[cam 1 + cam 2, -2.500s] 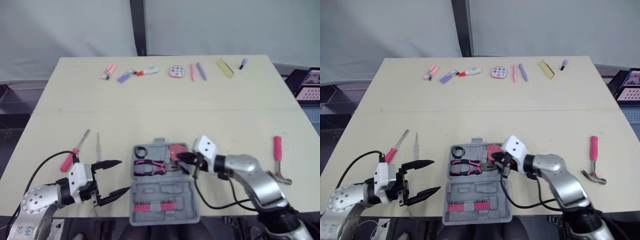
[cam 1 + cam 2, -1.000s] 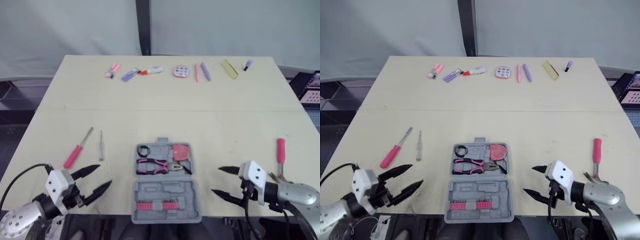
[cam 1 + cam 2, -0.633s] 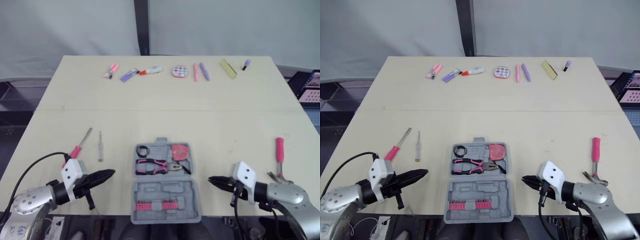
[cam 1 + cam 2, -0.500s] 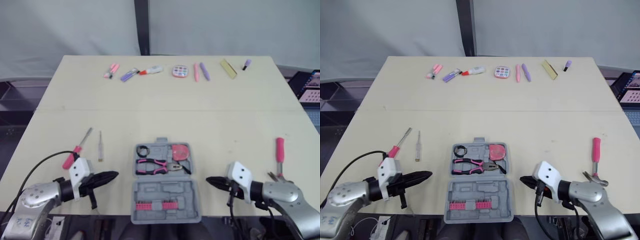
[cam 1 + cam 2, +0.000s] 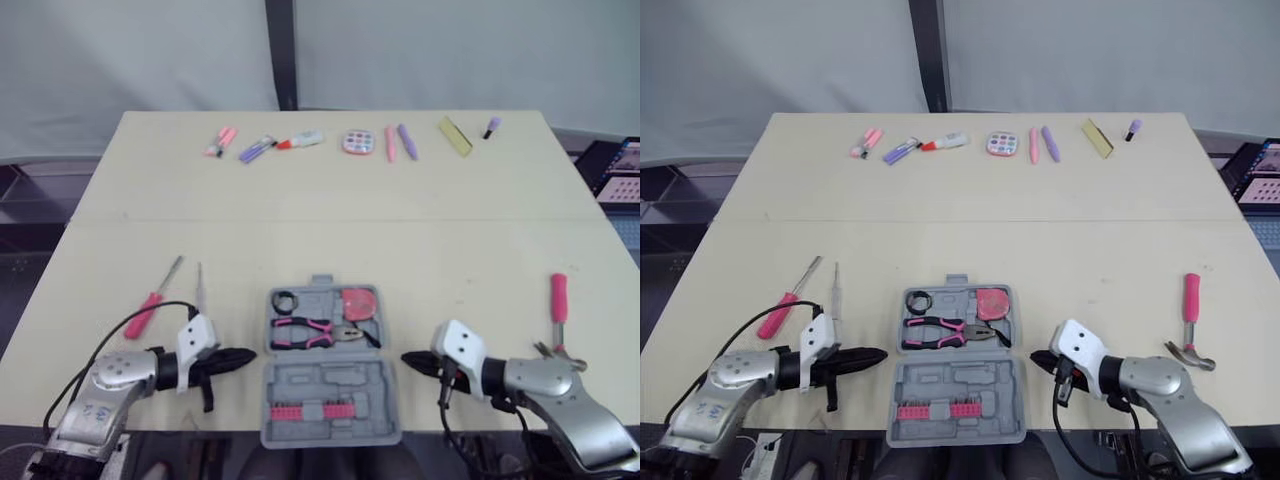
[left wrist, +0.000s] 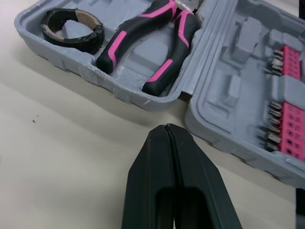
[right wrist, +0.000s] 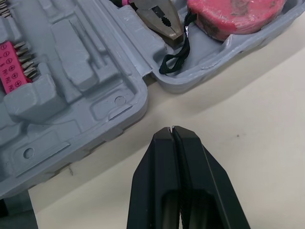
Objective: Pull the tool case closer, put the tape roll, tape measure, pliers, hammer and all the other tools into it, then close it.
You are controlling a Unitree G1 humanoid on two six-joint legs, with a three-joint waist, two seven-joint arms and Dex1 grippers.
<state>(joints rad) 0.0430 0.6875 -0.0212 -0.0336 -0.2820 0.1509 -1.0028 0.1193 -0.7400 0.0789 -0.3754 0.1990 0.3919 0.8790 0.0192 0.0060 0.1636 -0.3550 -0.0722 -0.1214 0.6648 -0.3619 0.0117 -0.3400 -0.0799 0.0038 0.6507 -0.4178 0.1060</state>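
Observation:
The grey tool case (image 5: 331, 383) lies open at the table's near edge. Its far half holds the black tape roll (image 5: 285, 300), the pink-handled pliers (image 5: 309, 331) and the pink tape measure (image 5: 361, 303); the near half carries a pink bit strip (image 5: 308, 411). My left gripper (image 5: 250, 355) is shut, its tip just off the case's left side by the hinge line. Opposite it, my right gripper (image 5: 408, 358) is shut just off the right side. The pink-handled hammer (image 5: 557, 312) lies at the right. A pink screwdriver (image 5: 150, 304) and a thin one (image 5: 199, 288) lie at the left.
Along the table's far edge lie markers and pens (image 5: 255, 149), a round pink palette (image 5: 354, 142), pink and purple sticks (image 5: 397, 142), a yellow strip (image 5: 451, 135) and a small purple bottle (image 5: 488, 127). Black cables trail from both wrists.
Both grippers have gone from open to shut and moved inward, each ending close beside the case. The tools have not moved.

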